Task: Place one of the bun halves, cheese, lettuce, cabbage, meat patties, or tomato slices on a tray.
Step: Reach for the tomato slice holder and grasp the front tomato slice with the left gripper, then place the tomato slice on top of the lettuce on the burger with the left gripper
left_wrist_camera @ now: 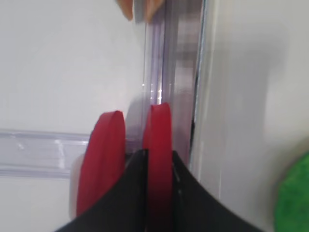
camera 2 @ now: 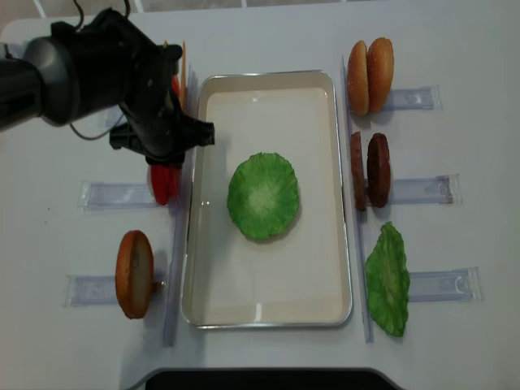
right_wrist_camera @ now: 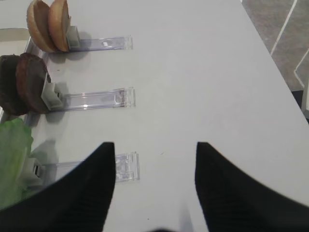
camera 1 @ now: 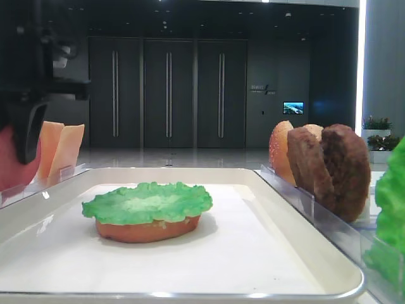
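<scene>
Exterior high view: a lettuce leaf (camera 1: pixel 147 202) lies on a bun base (camera 1: pixel 147 228) in the middle of the tray (camera 1: pixel 304 266); meat patties (camera 1: pixel 329 170) stand right of the tray.
Right wrist view: the right gripper (right_wrist_camera: pixel 155 164) hangs half open over bare bench (right_wrist_camera: pixel 207 77), holding nothing.
Left wrist view: the left gripper (left_wrist_camera: pixel 158 166) is clamped on one upright tomato slice (left_wrist_camera: pixel 159 140), just left of the tray; a second slice (left_wrist_camera: pixel 101 164) stands beside it.
Overhead realsense view: the tomato slices (camera 2: pixel 164 184) sit just beside the tray's left rim

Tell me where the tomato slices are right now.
In the overhead view the tomato slices stand on edge in a clear holder just left of the tray; the left gripper has its fingers shut on one.
</scene>
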You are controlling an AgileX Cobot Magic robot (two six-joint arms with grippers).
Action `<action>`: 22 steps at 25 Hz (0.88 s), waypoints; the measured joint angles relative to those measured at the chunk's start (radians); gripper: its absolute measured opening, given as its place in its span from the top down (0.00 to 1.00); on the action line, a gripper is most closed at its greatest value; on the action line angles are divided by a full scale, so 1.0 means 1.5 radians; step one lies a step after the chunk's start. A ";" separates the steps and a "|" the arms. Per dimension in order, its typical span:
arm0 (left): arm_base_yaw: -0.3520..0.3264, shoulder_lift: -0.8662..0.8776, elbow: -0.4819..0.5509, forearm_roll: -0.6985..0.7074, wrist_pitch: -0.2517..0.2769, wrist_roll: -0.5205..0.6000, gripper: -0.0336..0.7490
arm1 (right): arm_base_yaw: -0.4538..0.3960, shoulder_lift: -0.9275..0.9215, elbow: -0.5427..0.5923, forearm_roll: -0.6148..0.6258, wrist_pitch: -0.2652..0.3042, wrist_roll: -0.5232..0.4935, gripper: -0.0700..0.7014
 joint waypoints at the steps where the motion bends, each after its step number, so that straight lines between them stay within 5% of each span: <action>1: 0.000 -0.010 -0.013 -0.008 0.003 0.004 0.89 | 0.000 0.000 0.000 0.000 0.000 0.000 0.44; 11: -0.001 -0.068 -0.074 -0.124 0.014 0.055 0.89 | 0.000 0.000 0.000 0.000 0.000 0.000 0.44; 18: -0.020 -0.032 -0.005 -0.525 -0.135 0.363 0.89 | 0.000 0.000 0.000 0.000 0.000 0.000 0.44; 22: -0.032 0.010 0.019 -0.740 -0.163 0.563 0.89 | 0.000 0.000 0.000 0.000 0.000 0.000 0.44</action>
